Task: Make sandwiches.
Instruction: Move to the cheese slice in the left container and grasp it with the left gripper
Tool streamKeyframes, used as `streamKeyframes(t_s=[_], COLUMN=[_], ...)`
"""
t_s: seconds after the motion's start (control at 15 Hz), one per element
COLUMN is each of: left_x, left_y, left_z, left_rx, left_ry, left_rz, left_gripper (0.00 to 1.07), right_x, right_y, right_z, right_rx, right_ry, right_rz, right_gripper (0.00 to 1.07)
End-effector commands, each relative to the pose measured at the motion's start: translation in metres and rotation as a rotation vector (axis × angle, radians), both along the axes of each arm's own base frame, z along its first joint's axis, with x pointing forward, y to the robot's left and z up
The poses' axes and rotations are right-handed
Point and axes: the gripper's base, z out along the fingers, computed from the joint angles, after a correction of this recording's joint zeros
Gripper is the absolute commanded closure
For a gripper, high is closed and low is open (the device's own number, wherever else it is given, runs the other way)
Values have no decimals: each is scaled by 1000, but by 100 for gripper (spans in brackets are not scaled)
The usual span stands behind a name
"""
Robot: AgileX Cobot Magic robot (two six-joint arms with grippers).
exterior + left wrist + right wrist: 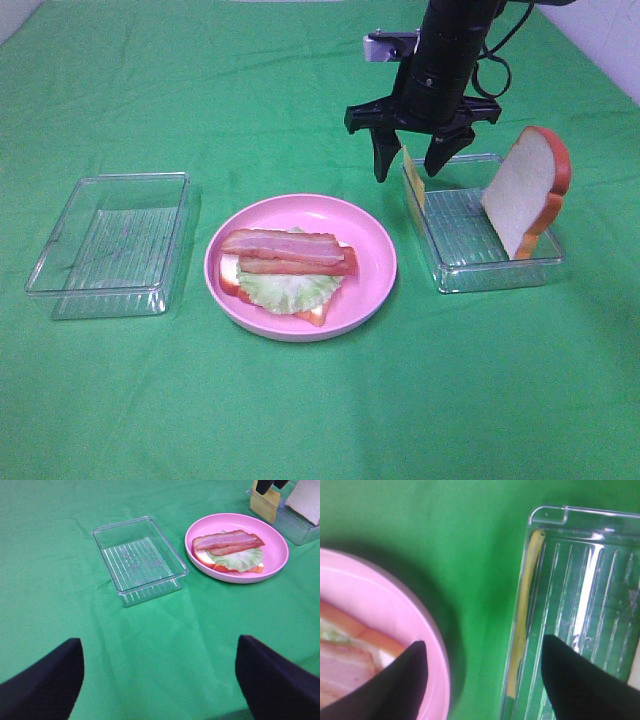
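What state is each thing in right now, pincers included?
sandwich: unfinished; bread, lettuce, bacon stacked, no cheese or top slice yet.
pink plate: holds the sandwich.
left tray: empty.
right tray: holds two slices.
cheese slice: on edge against the right tray's wall.
bread slice: propped upright in the right tray.
right pincer: open, above the cheese slice.
left pincer: open, holding nothing.

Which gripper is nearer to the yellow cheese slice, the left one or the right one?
Right. The right gripper hangs just above the cheese slice, jaws open astride it. The left gripper is far off, beyond the pink plate.
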Motion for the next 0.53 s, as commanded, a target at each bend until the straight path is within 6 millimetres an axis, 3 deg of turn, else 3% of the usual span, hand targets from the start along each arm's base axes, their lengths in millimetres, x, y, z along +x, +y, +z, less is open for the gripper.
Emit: streamKeyframes(t_s=[0.07,0.13,0.53], left_x=[-3,-3,-3], left_y=[1,1,1], left_z=[-1,-1,0], left_rx=[-18,-18,-17], left_ry=[-26,-26,-25], left_rz=[-3,-3,-3], left_gripper=[27,27,27], right_x=[8,10,13], right_y=[-5,-7,-13], right_z=[-10,-11,-11], right_rx=[-27,-17,-12], right_ry=[-22,-32,-29], right_rz=[11,-3,-26], right_gripper=[49,51,96])
